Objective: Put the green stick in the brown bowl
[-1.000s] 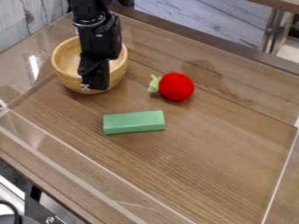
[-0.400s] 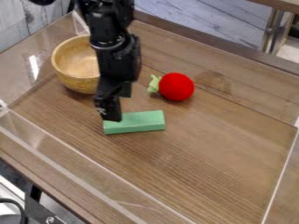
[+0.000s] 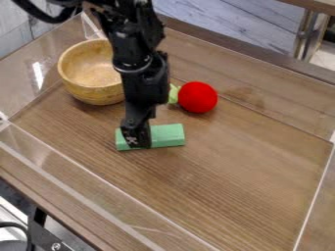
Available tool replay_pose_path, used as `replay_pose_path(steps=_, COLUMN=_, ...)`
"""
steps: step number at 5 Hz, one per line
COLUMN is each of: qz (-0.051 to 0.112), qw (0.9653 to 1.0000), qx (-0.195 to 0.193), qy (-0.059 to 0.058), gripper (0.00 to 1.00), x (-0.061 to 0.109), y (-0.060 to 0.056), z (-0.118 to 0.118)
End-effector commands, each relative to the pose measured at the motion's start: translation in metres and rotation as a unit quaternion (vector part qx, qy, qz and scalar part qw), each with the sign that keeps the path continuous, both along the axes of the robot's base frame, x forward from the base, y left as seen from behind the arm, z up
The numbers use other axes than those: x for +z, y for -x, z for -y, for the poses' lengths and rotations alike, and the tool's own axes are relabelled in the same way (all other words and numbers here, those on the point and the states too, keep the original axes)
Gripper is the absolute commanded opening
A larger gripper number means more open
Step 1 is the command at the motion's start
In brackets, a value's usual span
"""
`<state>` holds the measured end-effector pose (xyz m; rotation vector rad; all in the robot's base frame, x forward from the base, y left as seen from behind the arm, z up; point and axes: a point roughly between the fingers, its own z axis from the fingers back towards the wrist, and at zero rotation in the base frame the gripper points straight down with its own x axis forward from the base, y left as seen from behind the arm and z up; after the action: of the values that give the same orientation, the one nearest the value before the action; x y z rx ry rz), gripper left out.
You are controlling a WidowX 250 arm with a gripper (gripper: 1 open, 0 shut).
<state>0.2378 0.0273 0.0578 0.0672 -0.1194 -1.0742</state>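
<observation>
gripper: we see the gripper pointing straight down over the left part of the green stick, its fingers spread wide on either side of the bar; we cannot tell whether they touch it, and nothing is clamped.
green stick: the green stick lies flat on the wooden table, near the middle, part of its left half hidden behind the gripper.
brown bowl: the brown bowl stands upright toward the back left, well apart from the stick; we see its pale inside and its outer wall.
red ball: a red ball with a small green leaf sits just beyond the stick, to the right of the arm.
arm: the black arm comes down from the top, passing in front of the bowl's right edge.
</observation>
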Motion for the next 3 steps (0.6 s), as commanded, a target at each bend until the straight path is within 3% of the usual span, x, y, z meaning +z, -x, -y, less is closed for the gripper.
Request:
replay_pose_path(steps=1, qz=0.027, qw=0.9994, qx=-0.023, qy=0.004, gripper=1.0, x=-0.002, y=-0.017, z=0.003)
replay_pose_path(steps=2, qz=0.031, qw=0.9987, qx=-0.036, qy=0.017, gripper=1.0, x=-0.01, y=-0.028, z=0.007)
replay_pose_path(steps=3, qz=0.041, qw=0.9985, qx=-0.009, qy=0.035, gripper=1.0, x=-0.019, y=-0.025, z=0.011)
